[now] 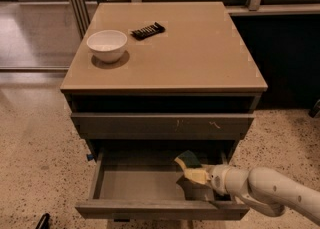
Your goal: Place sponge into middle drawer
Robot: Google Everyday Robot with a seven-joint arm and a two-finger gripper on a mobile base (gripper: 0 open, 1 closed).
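Note:
The sponge [188,159], yellow with a dark green face, hangs tilted over the right part of the open middle drawer [135,183], a little above its grey floor. My gripper [192,172] reaches in from the lower right on a white arm and is shut on the sponge's lower edge with its pale fingers [198,176]. The drawer is pulled well out, its plain front [160,210] toward the camera.
A shut drawer with pale scratches [162,125] sits just above the open one. On the cabinet top [200,48] stand a white bowl [107,45] and a black ribbed bar [147,30]. Speckled floor lies on both sides of the cabinet.

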